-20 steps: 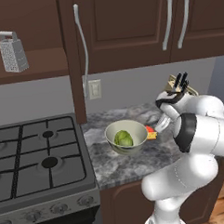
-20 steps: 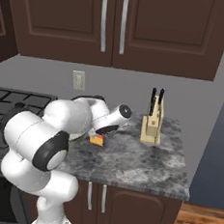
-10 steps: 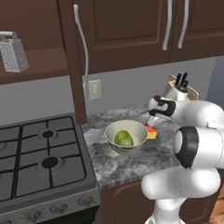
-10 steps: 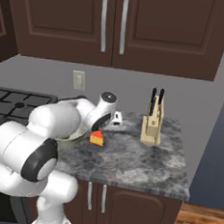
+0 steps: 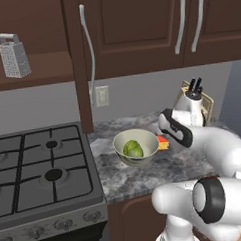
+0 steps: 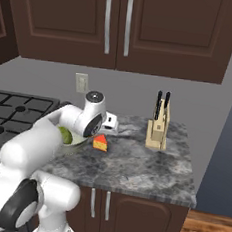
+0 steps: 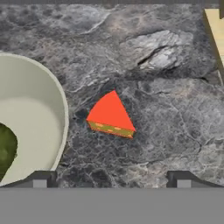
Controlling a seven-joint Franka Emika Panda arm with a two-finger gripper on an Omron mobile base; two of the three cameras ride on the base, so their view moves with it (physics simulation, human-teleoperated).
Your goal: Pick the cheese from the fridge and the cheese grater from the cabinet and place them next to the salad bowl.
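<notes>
Just below the gripper (image 7: 111,179), its jaws spread wide and empty, the cheese (image 7: 110,116) now lies released beside the salad bowl (image 7: 57,105) as the arm lifts away. That half looks done; the cheese grater (image 5: 14,55), well off from the gripper in the open cabinet (image 5: 35,72), remains to fetch.

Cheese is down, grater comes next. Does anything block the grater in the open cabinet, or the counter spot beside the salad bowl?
Nothing visible does. The cheese grater stands alone on the open cabinet shelf above the stove. By the salad bowl, the cheese takes its right side; counter beyond lies bare up to the knife block.
</notes>
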